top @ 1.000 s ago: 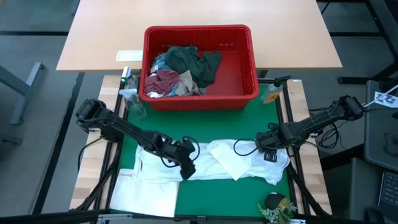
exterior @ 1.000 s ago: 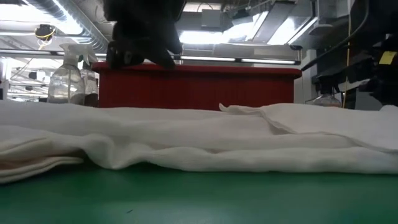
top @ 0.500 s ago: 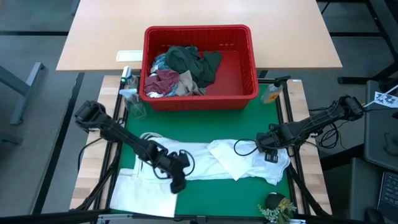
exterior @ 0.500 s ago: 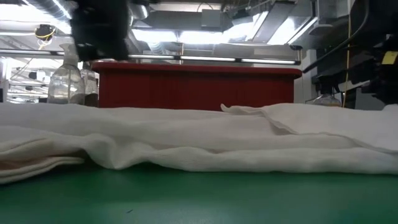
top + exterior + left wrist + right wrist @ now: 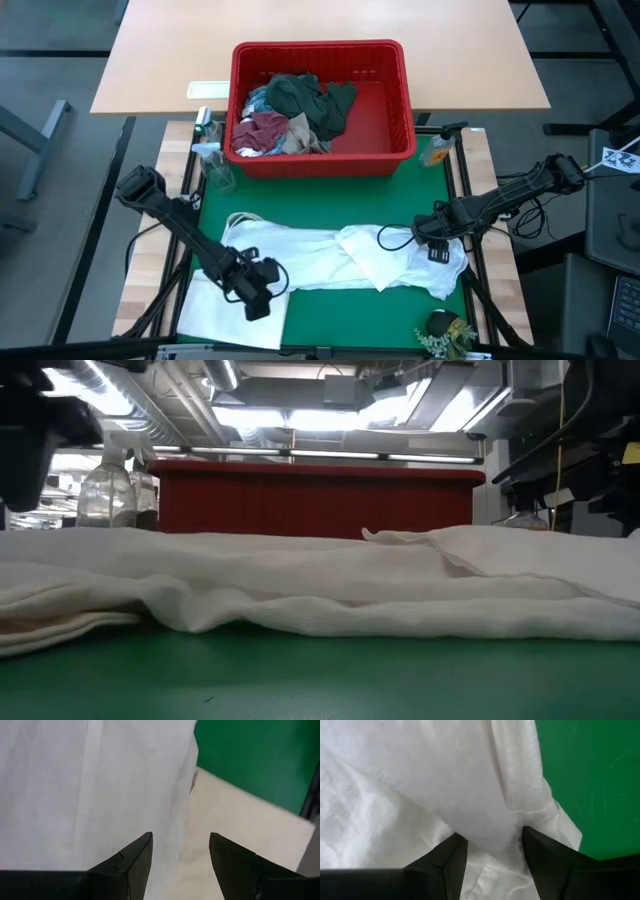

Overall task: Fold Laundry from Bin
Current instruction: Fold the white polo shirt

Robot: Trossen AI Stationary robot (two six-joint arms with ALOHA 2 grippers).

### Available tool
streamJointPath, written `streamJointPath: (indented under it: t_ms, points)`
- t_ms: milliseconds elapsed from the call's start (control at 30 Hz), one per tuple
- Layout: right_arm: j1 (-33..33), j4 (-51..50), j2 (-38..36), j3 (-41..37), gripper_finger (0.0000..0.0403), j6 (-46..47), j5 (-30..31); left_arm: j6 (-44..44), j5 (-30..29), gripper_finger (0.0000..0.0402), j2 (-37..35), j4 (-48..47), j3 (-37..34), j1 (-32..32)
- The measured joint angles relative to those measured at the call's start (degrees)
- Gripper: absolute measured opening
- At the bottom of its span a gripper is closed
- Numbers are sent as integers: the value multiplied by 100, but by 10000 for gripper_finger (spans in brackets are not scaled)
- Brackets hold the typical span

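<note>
White garment (image 5: 330, 255) lies spread across the green mat (image 5: 380, 205), thin soft cotton, wrinkled, one end bunched into a thicker fold near the right gripper (image 5: 437, 240). From table level it's a long low ridge of creased cloth (image 5: 320, 585). A flat cream cloth piece (image 5: 235, 318) sits at the mat's near left corner, smoother and stiffer-looking (edge overlaps the garment).

Left gripper (image 5: 256, 296) hovers over where garment meets cream piece, jaws spread, nothing between them; its wrist view shows the fine-weave white fabric (image 5: 85, 790) and cream cloth (image 5: 240, 815) beneath the dark fingers (image 5: 135, 857). Right gripper sits on the bunched end, jaws wide with white fabric (image 5: 420, 785) lying between them; can't tell if it's pinched.

Red plastic bin (image 5: 405, 120), rectangular, slotted walls, stands beyond the mat. Inside, piled to its left half: dark green cloth (image 5: 315, 100), maroon piece (image 5: 260, 130), a beige bit (image 5: 300, 135), some pale blue (image 5: 257, 100). Clear spray bottle (image 5: 212, 160) stands just beside the bin.
</note>
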Motion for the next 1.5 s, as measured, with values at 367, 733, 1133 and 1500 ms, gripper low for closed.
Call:
streamJointPath:
  t_ms: [367,733,1133,1500]
  points:
    - [0,7,0,0,191,7,-89,-128,-512,190,231,-336,-2,-475]
    - [0,6,-2,0,191,7,-277,-166,-515,190,907,-310,0,-509]
    - [0,-457,0,724,191,-211,-291,-199,-51,115,925,-349,7,-331]
    - [0,-71,-2,1517,191,-315,-227,-203,272,29,927,-377,7,-237]
